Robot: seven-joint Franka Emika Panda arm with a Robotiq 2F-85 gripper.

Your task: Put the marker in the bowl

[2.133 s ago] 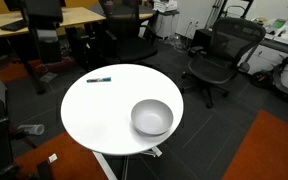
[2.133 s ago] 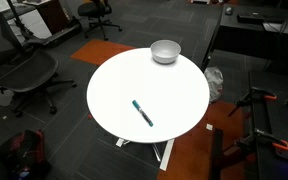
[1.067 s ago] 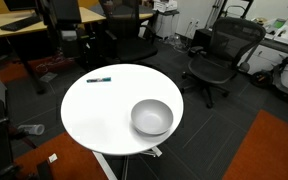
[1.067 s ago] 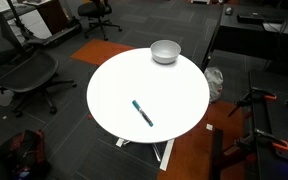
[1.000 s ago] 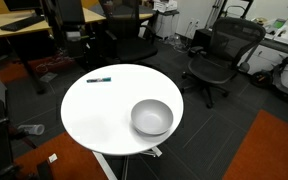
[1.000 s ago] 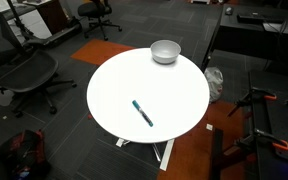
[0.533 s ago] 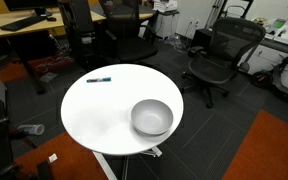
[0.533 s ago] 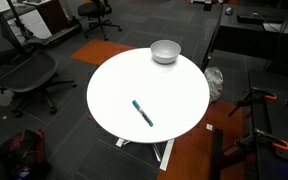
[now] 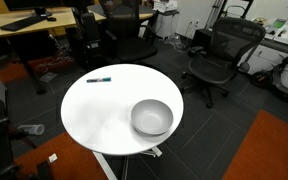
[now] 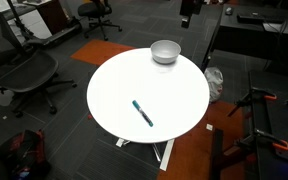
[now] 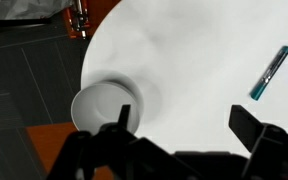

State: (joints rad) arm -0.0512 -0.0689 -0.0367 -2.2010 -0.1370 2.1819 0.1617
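Note:
The marker (image 9: 100, 79), dark with a teal-blue section, lies alone on the round white table (image 9: 99, 115) near its rim. It also shows in the other exterior view (image 10: 142, 112) and at the right edge of the wrist view (image 11: 271, 72). The light grey-white bowl (image 9: 152, 117) stands empty on the far side of the table from the marker, also seen in an exterior view (image 10: 165, 51) and in the wrist view (image 11: 102, 104). My gripper (image 11: 184, 122) is open and empty, high above the table between bowl and marker. The arm (image 10: 187, 11) shows above the bowl.
Black office chairs (image 9: 219, 55) (image 10: 24, 70) stand around the table. Desks (image 9: 34, 20) are at the back. Orange carpet patches (image 9: 274, 150) lie on the dark floor. The table stands on a white pedestal base (image 10: 164, 152).
A dark arm shape has moved right across the back of an exterior view and has come in at the top of the other one. The marker and the bowl have not moved.

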